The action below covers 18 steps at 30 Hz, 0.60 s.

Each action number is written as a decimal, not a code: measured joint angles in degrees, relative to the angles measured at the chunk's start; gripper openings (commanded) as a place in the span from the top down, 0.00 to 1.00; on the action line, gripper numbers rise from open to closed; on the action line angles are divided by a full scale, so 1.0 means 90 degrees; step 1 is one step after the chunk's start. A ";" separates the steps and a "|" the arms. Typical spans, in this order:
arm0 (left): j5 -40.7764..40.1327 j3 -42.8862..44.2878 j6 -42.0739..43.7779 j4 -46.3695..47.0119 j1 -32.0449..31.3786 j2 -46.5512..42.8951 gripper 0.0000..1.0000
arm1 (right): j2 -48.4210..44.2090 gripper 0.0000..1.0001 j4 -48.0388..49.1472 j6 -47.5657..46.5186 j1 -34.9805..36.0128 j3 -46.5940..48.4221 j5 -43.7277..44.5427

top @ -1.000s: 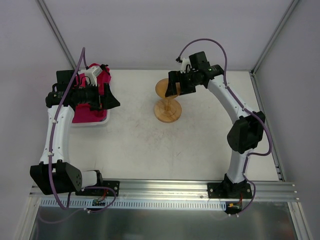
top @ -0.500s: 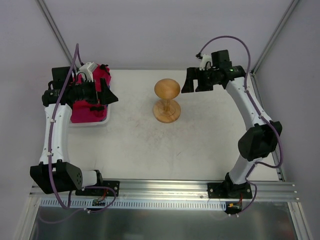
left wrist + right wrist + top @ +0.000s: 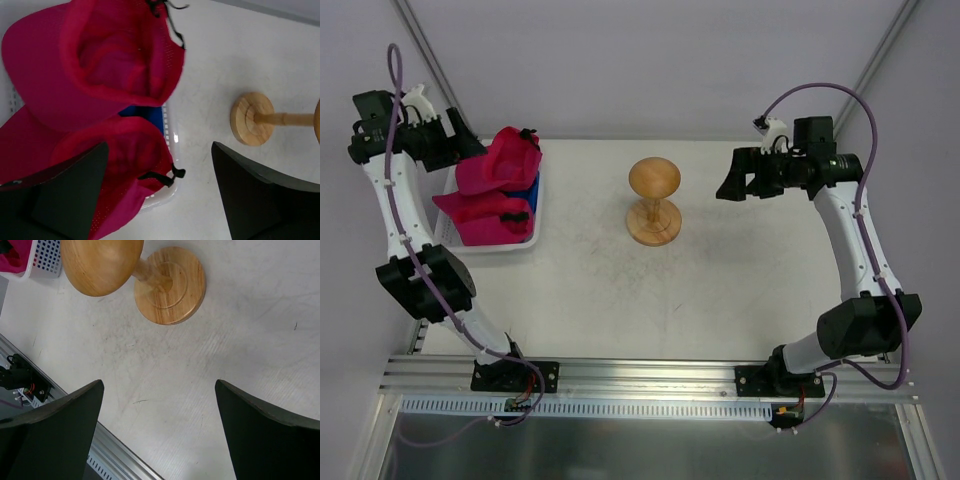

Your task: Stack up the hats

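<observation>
Caps piled in the basket, both grippers empty!

A magenta-pink fabric cap (image 3: 100, 65) lies hollow side up, black strap showing, over a second magenta-pink cap (image 3: 130, 150) in the white slatted plastic basket (image 3: 500, 246), with a bright blue cap (image 3: 145, 112) peeking out between them. The left gripper (image 3: 159, 150) hangs above, spread wide, gripping nothing. The right gripper (image 3: 159, 385) gapes empty near the tan wooden domed stand (image 3: 654, 200).

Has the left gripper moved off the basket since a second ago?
Yes. From above the basket the left gripper has pulled away to beyond its far-left corner, open, with the hats left inside.
</observation>
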 measured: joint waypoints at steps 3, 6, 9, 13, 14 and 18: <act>0.0109 0.0066 -0.0282 -0.0141 0.0636 0.0573 0.23 | 0.0017 0.01 -0.0070 -0.0002 0.0000 -0.0170 0.0005; 0.0049 -0.0172 -0.0525 -0.0296 0.0889 0.0867 0.24 | 0.0046 0.01 -0.0095 -0.0002 0.0000 -0.0189 0.0005; -0.0058 -0.0449 -0.0784 -0.0372 0.0869 0.0950 0.25 | 0.0117 0.00 -0.0095 0.0000 0.0000 -0.0189 0.0002; -0.0090 -0.0763 -0.1107 -0.0267 0.0838 0.1008 0.30 | 0.0265 0.01 -0.0092 0.0002 0.0000 -0.0192 0.0002; -0.0090 -0.0843 -0.1166 -0.0206 0.0852 0.1039 0.30 | 0.0301 0.01 -0.0090 0.0002 0.0000 -0.0192 0.0002; -0.0092 -0.0930 -0.1394 0.0010 0.0852 0.1350 0.34 | 0.0476 0.00 -0.0087 0.0002 0.0000 -0.0189 -0.0002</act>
